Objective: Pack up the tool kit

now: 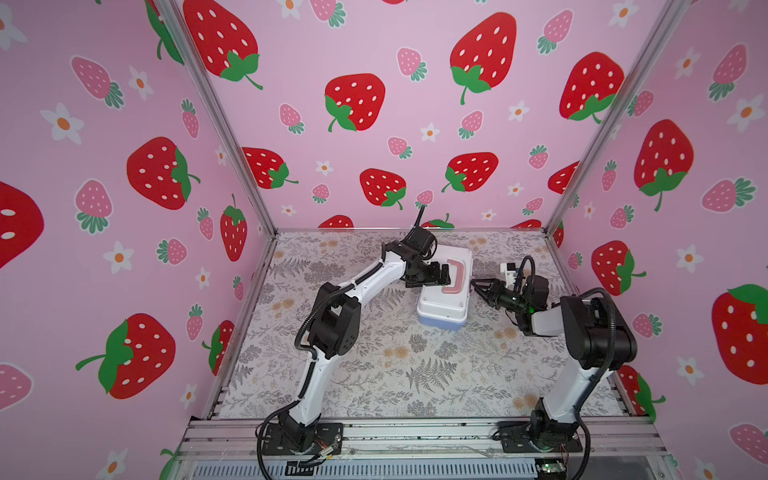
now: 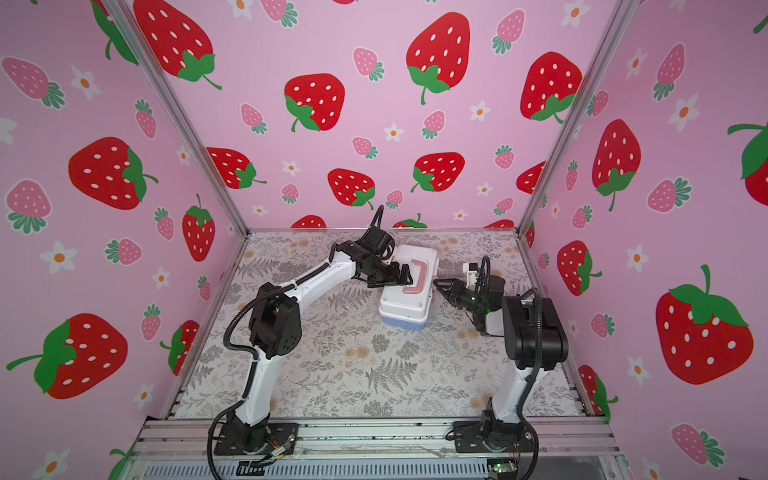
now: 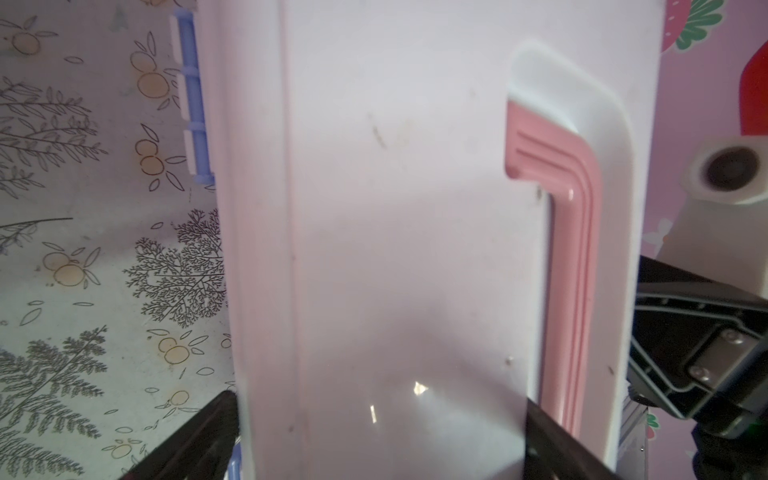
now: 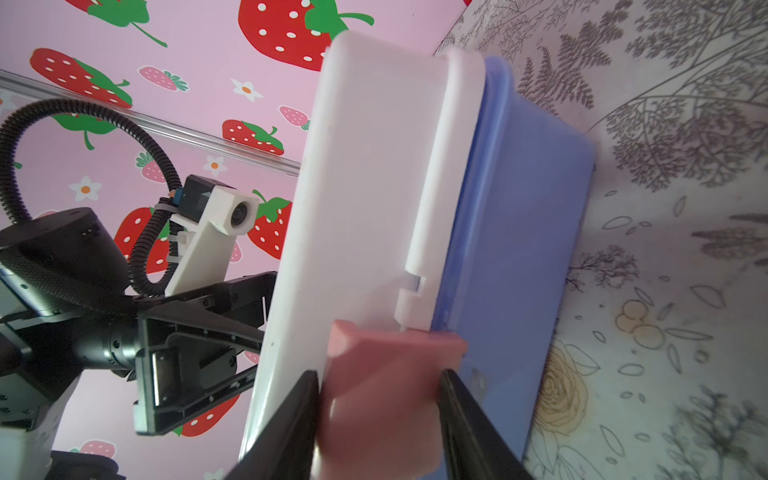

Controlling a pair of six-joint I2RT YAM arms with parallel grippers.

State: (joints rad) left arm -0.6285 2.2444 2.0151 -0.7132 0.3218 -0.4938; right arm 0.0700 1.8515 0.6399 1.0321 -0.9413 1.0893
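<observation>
latching step: small white-lidded, blue-based plastic tool kit sits far-centre, closed. left gripper, jaws spread, spans its lid; right gripper pinches the pink plastic latch, which likely needs pressing home next.

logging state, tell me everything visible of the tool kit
Small rectangular plastic tool kit: white lid down on a periwinkle base, pink handle folded flat, pink latch on one long side. It sits on the floral table. The open left end effector is over the lid; the right end effector flanks the latch.
</observation>
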